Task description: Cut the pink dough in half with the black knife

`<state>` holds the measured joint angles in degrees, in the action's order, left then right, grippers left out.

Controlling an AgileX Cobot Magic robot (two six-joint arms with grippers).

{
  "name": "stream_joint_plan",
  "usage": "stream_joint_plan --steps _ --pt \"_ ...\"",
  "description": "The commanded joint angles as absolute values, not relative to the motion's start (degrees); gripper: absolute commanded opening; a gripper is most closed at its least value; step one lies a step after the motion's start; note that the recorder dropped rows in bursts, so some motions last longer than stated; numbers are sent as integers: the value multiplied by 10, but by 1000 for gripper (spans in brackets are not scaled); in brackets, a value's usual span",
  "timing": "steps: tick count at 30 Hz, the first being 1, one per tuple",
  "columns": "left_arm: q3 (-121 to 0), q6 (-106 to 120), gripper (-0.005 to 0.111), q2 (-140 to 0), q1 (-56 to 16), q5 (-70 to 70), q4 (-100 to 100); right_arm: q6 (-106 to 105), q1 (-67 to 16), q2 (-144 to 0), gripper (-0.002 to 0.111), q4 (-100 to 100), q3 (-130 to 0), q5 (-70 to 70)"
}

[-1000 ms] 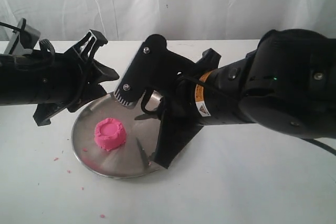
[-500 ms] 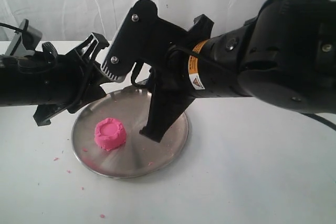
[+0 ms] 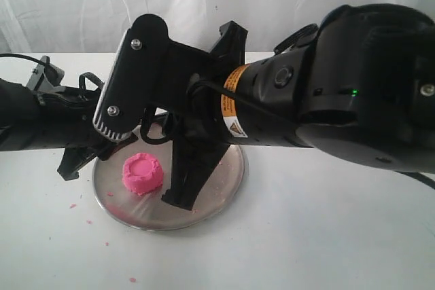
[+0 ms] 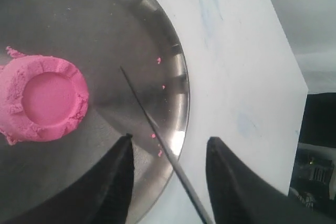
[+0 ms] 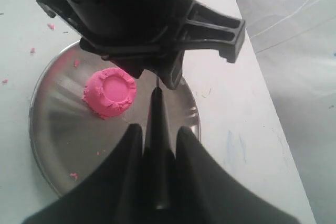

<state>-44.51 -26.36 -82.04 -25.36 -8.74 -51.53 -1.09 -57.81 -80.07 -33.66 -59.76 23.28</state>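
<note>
The pink dough (image 3: 141,173) (image 4: 44,98) (image 5: 110,92) is one round puck with a dented top, lying left of centre on the steel plate (image 3: 217,188) (image 4: 181,85) (image 5: 39,129). My right gripper (image 5: 157,129) (image 3: 175,198) is shut on the handle of the black knife (image 5: 157,116). It hangs over the plate just right of the dough. The thin blade (image 4: 152,124) runs out over the plate's rim and passes between the fingers of my left gripper (image 4: 169,142), which stands open at the plate's back-left edge. The blade is apart from the dough.
Small pink crumbs (image 3: 71,205) dot the white table left of and in front of the plate, and more (image 4: 159,60) lie on the plate. My left arm (image 3: 34,127) stretches in from the left. A white curtain (image 3: 81,5) closes the back.
My right gripper has swung left across the plate and now hangs close beside the dough. The left arm has dropped lower at the plate's back-left rim.
</note>
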Motion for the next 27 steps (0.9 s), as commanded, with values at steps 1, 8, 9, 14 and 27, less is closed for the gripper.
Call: stream_joint_plan --steps 1,8,9,14,27 --pt "-448 -284 48 -823 -255 -107 -523 -13 -582 -794 0 -346 -601 229" --pt "-448 -287 15 -823 -255 -101 -522 -13 -582 -794 0 -346 -601 223" --pt "-448 -287 15 -823 -255 -100 -522 -13 -582 -794 0 -346 -601 220" --pt "-448 -287 12 -823 -255 -112 -522 -13 -582 -794 0 -346 -601 215" --pt "-491 -283 0 -823 -253 -120 -457 -13 -582 -794 0 -343 -599 233"
